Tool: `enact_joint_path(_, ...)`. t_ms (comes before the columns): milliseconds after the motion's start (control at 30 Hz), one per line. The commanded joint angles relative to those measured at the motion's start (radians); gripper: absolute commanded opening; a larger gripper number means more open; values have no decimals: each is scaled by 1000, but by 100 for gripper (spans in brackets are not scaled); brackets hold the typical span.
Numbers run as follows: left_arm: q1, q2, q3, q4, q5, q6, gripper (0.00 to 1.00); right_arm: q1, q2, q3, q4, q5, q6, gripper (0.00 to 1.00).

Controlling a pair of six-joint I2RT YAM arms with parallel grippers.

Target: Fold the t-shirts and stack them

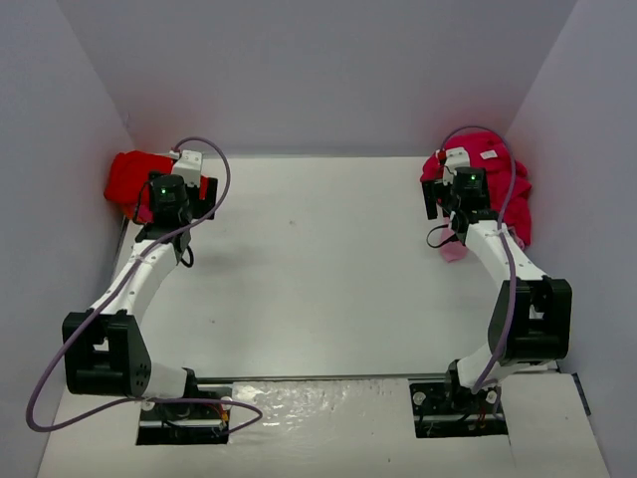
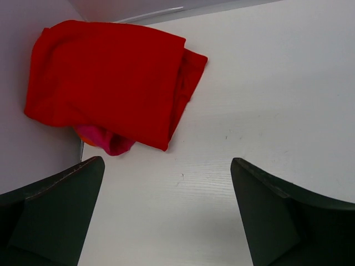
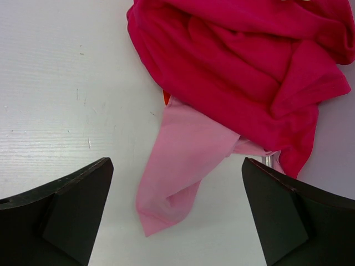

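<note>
Red on the left: found a bright red t-shirt (image 2: 105, 77) folded at the far left corner of the desk (image 1: 318, 269), a magenta edge (image 2: 113, 144) under it. Found a crimson t-shirt (image 3: 244, 61) and a pale pink t-shirt (image 3: 177, 166) crumpled together at far right. Had left jaws and right jaws wide, holding nothing. Judged most folding not yet done.

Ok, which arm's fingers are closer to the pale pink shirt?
Right. The right fingers hang open directly over the pale pink shirt; the left fingers are across the table, near the red shirt.
</note>
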Motion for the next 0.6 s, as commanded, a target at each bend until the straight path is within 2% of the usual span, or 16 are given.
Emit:
enact_joint_path(0, 22, -70, 102, -178, 11, -20, 97, -2, -43, 16, 30, -6, -12, 100)
enact_joint_path(133, 38, -89, 183, -307, 128, -9, 97, -2, -91, 28, 38, 0, -46, 100)
enact_joint_path(267, 43, -95, 236, -383, 187, 14, 97, -2, -86, 82, 38, 141, -87, 100)
enact_joint_path(367, 45, -100, 261, -404, 216, 0, 97, -34, -72, 117, 33, 190, -110, 100)
enact_joint_path(567, 45, -98, 285, -398, 254, -36, 97, -79, -66, 165, -24, 145, -72, 100)
